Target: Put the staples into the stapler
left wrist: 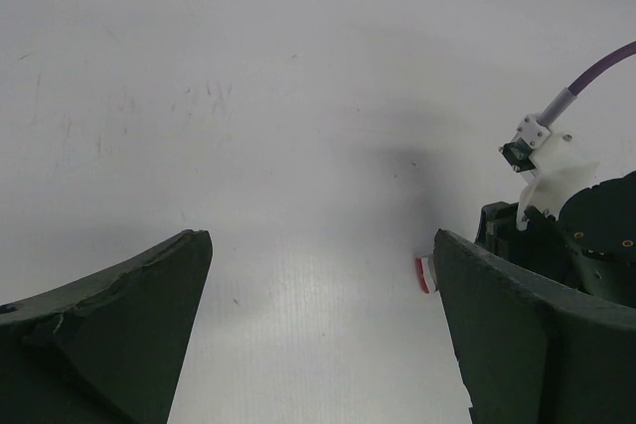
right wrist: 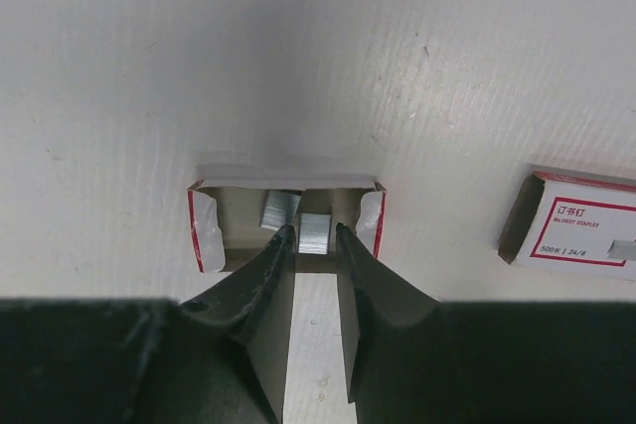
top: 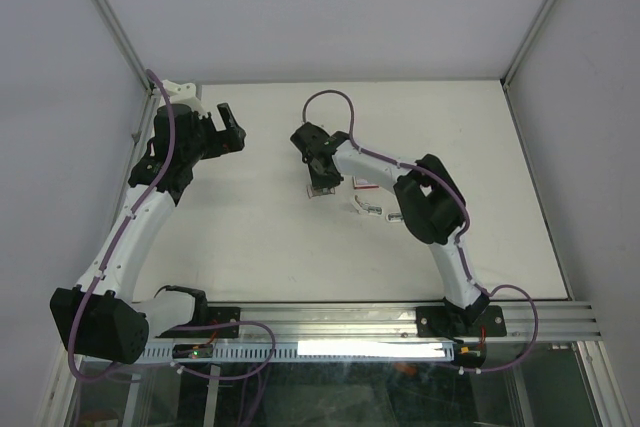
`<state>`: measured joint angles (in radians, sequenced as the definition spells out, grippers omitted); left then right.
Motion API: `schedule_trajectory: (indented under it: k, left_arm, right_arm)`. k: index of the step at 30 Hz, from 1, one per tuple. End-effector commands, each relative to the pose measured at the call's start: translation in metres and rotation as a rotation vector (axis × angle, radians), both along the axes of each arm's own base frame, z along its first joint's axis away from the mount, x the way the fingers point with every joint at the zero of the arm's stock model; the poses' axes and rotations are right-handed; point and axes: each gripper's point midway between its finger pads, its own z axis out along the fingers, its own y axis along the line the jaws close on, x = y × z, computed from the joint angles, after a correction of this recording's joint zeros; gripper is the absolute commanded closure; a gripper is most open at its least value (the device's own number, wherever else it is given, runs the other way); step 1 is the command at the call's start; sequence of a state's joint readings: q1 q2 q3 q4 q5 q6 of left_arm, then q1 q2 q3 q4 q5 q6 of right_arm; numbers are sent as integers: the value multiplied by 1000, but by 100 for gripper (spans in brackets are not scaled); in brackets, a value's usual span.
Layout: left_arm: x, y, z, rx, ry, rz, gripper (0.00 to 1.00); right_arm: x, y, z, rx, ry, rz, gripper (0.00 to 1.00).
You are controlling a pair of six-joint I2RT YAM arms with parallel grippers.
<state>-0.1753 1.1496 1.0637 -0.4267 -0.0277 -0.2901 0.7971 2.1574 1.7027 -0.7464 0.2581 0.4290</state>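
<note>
In the right wrist view the staples' inner tray, greyish with red-and-white ends, lies open on the white table. Two short silvery staples strips lie in it. One strip sits between the fingertips of my right gripper, whose narrowly open jaws flank it with slim gaps. The other strip lies just left. The red-and-white sleeve lies to the right. From above, the right gripper points down over the tray. My left gripper hangs wide open and empty at the far left. I cannot pick out the stapler with certainty.
Right of the tray lie the sleeve and two small pale objects, close to the right arm's elbow. The left wrist view shows bare table, the tray's red end and the right arm's wrist. Grey walls enclose the table.
</note>
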Motion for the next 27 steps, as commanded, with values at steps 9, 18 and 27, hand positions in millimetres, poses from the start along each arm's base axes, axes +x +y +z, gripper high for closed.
schedule_trajectory:
  k: [9,18,27]
  left_arm:
    - [0,7,17,25,-68,19,1]
    - [0,7,17,24,-69,17,1]
    - [-1,6,18,20,-73,14,1]
  right_arm:
    - [14,9,8,9,-53,-26,76]
    - [16,5,5,-22,-55,-38,78]
    - [17,9,1,-32,-58,-34,78]
